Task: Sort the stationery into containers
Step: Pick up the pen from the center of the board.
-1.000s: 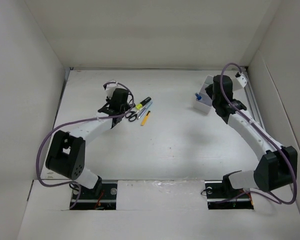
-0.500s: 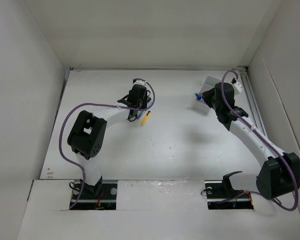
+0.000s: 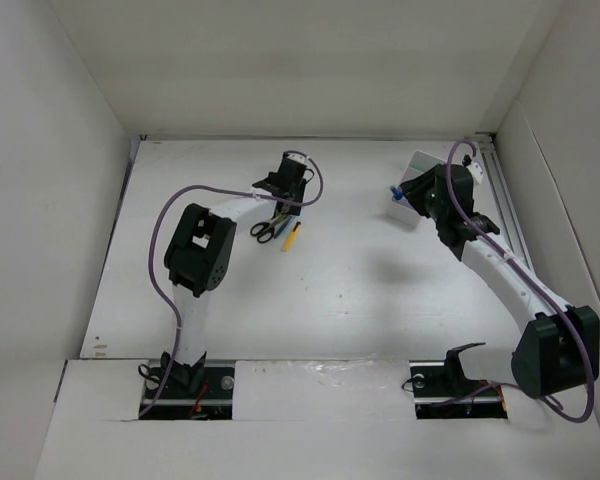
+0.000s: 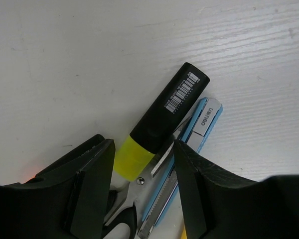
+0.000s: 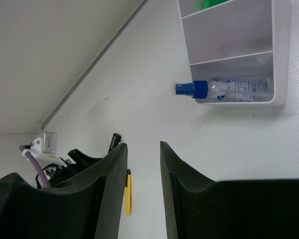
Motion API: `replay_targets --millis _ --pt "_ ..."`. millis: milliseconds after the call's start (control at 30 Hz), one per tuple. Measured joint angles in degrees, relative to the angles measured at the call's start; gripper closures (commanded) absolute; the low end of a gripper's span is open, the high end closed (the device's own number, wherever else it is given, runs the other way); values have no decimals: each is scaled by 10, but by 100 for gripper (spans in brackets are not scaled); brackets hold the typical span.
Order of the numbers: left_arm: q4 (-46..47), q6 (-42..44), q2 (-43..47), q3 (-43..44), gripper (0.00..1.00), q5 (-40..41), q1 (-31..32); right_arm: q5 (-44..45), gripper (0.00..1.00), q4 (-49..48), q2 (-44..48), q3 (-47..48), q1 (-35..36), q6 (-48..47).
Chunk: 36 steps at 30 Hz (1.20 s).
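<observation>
Left wrist view: my left tool (image 4: 143, 149) hangs with jaws apart astride the highlighter's (image 4: 167, 112) yellow end, lined up to pick it from against the scissors (image 4: 162, 158) on the surface (image 4: 65, 50). My right tool (image 5: 142, 149), jaws apart and empty, sits clear of the tray (image 5: 281, 50), where the bottle (image 5: 229, 89) lies in the end compartment.

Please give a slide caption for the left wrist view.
Open left gripper above a black-and-yellow highlighter lying against black-handled scissors and a silver-blue pen-shaped tool on the white table.
</observation>
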<state>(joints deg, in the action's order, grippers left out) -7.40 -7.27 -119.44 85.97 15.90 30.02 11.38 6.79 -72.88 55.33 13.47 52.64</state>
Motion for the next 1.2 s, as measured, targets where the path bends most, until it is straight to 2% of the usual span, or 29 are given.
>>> replay_targets --millis 233,433,567,600,733,767,967,1033,1167,1200 --pt "-33 14 -25 24 52 8 0 -14 61 0 0 0 0 -2" --pt "-36 15 -35 37 61 11 0 -18 61 -4 0 -5 0 -2" --pt "-36 19 -36 38 79 11 0 -19 56 -7 0 -8 0 -3" --pt "-35 21 -36 38 88 12 0 -19 50 -8 0 -8 0 -3" --pt "-25 20 -36 36 98 11 0 -22 40 -9 0 -8 0 -4" --pt "-19 20 -35 33 100 11 0 -24 40 -9 0 -8 0 -4" --pt "-9 8 -18 15 100 10 0 -73 37 -10 0 -8 -4 -14" --pt "-8 0 -5 8 100 7 0 -91 40 -11 0 -8 -5 -17" --pt "-3 -23 74 -35 100 -19 0 -152 41 -19 0 -8 -15 -23" --pt "8 -29 101 -50 100 -32 0 -175 39 -23 0 -8 -18 -23"
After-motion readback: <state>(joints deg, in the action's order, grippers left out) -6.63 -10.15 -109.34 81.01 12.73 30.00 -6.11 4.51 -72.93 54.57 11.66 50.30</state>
